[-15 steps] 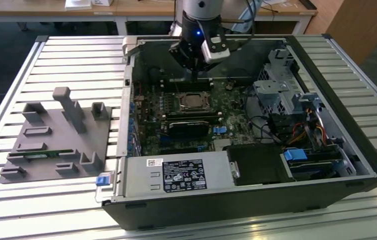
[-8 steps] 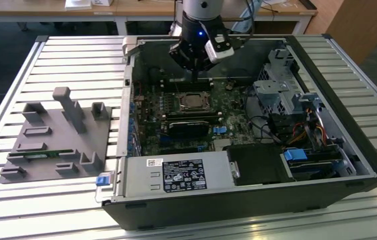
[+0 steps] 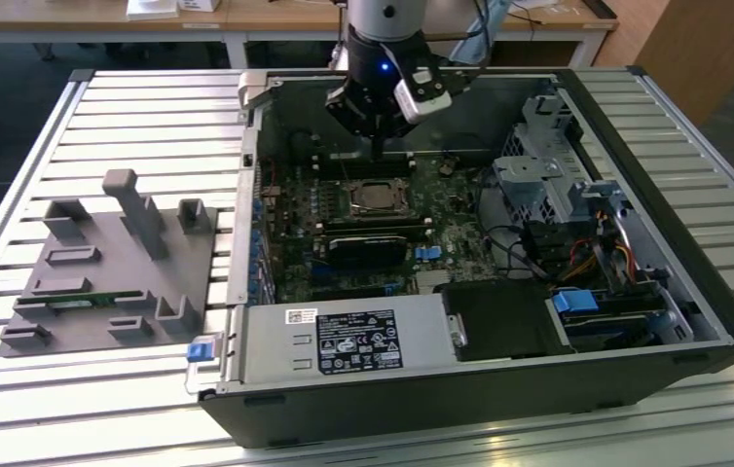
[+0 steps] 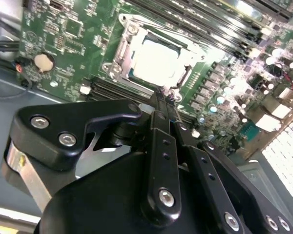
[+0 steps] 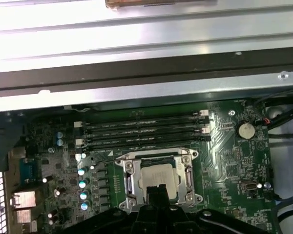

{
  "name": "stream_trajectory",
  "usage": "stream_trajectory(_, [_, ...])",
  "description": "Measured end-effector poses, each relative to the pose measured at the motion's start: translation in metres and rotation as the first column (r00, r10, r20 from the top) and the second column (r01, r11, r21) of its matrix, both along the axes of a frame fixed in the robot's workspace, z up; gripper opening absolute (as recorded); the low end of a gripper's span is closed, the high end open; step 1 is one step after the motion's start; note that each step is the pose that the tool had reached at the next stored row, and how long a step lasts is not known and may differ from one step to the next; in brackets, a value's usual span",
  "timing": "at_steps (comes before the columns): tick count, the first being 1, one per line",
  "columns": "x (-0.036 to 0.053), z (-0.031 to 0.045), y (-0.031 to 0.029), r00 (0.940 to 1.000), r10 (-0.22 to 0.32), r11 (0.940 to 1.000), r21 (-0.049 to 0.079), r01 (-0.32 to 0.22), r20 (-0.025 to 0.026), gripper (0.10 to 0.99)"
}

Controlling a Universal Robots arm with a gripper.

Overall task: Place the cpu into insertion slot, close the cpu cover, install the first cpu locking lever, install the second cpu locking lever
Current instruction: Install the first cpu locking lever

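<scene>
So the cpu (image 3: 374, 197) is sitting in the insertion slot (image 3: 375, 181) near the middle of the exterior view, and the cpu cover (image 5: 158, 179) is down flat around it in both wrist views. The gripper (image 3: 377, 153) hangs just above the socket's far edge, fingers pressed together into 1 thin point, holding nothing.

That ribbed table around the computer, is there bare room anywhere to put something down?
Yes: the ribbed table is bare beyond the grey fixture block and along the near edge. Inside the computer case it is crowded, with the gripper over the cpu.
</scene>
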State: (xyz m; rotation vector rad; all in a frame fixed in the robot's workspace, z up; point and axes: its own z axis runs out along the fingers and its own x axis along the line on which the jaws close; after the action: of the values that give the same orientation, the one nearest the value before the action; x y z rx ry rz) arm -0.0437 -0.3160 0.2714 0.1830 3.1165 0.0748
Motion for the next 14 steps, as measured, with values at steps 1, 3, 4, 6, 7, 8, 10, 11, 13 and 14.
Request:
stream_trajectory(1, [-0.0018, -0.0003, 0.0000, 1.0000, 0.000, 1.0000, 0.000, 0.000, 0.0001, 0.106])
stream_trajectory(3, [-0.0069, -0.0005, 0.0000, 1.0000, 0.000, 1.0000, 0.000, 0.000, -0.0002, 0.106])
stream_trajectory(4, [-0.0093, -0.0007, 0.0000, 1.0000, 0.002, 1.0000, 0.000, -0.002, 0.0000, 0.106])
stream_trajectory(6, [-0.0107, -0.0011, 0.0000, 0.9998, 0.021, 0.9998, 0.000, -0.021, -0.0001, 0.106])
stream_trajectory(7, [-0.0109, -0.0014, 0.0000, 0.9994, 0.035, 0.9994, 0.000, -0.035, -0.0001, 0.106])
stream_trajectory(8, [-0.0109, -0.0015, 0.0000, 0.9986, 0.053, 0.9986, 0.000, -0.053, -0.0001, 0.106])
stream_trajectory(10, [-0.0129, -0.0019, -0.0001, 0.9974, 0.072, 0.9974, 0.000, -0.072, -0.0001, 0.106])
stream_trajectory(11, [-0.0149, -0.0021, -0.0001, 0.9972, 0.075, 0.9972, 0.000, -0.075, -0.0001, 0.106])
stream_trajectory(13, [-0.0202, -0.0023, -0.0001, 0.9972, 0.075, 0.9972, 0.000, -0.075, -0.0001, 0.106])
stream_trajectory(14, [-0.0226, -0.0025, -0.0001, 0.9972, 0.075, 0.9972, 0.000, -0.075, 0.0000, 0.106])
